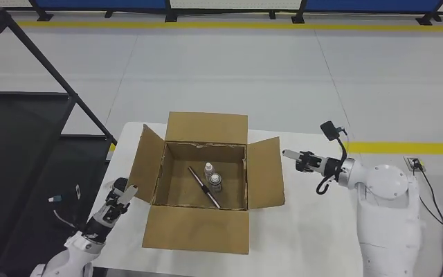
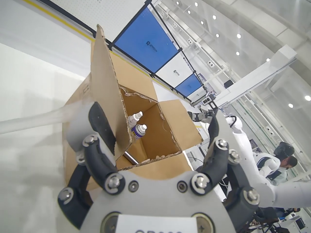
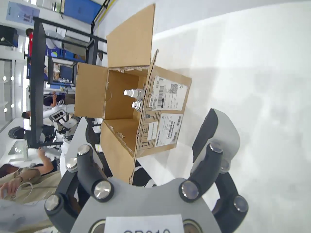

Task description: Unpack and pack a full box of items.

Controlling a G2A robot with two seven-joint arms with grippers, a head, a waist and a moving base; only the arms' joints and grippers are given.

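Note:
An open cardboard box [image 1: 205,226] stands in the middle of the white table [image 1: 311,228], its four flaps spread outward. Inside it stand a small white spray bottle [image 1: 208,168] and a small can with a white cap [image 1: 215,182], beside a thin metal rod [image 1: 204,187] lying aslant on the floor of the box. My left gripper [image 1: 123,190] is open at the box's left flap [image 2: 107,93], which passes between its fingers [image 2: 102,127]. My right gripper [image 1: 289,155] is open just off the right flap, nothing between its fingers [image 3: 209,134]. Both bottles [image 3: 132,93] also show in the right wrist view.
A black metal frame [image 1: 48,76] runs along the table's left side. A yellow floor line [image 1: 387,147] lies behind the right arm. Bare table [image 3: 243,73] lies to the right of the box and in front of it.

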